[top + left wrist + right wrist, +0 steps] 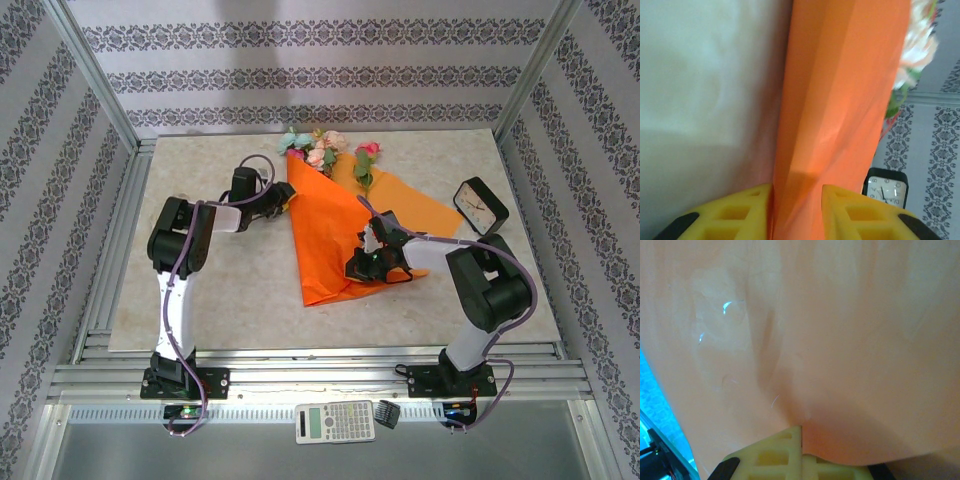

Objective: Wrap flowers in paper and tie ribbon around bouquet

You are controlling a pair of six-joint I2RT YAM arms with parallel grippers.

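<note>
Paper [322, 240]: orange, creased, half-folded cone, middle of table [200, 290].
Inside: flowers [320, 148], pink, peach and blue heads at far end.
Left gripper [796, 195]: open around Paper's left fold.
Right gripper [801, 432]: fingers together, pinching Paper low.

The paper [330, 230] lies near the middle of the table [200, 300], running from the far edge toward the near side. The flowers [318, 148] lie at its far end, heads past the paper's far edge, one stem resting on the sheet. The left gripper [283, 205] is at the paper's left edge, with a fold of the sheet between its fingers. The right gripper [362, 265] is on the paper's near right part, pinching it. A clock [479, 206] stands right of the paper. A calculator [335, 421] lies in front of the table, between the arm bases.
</note>
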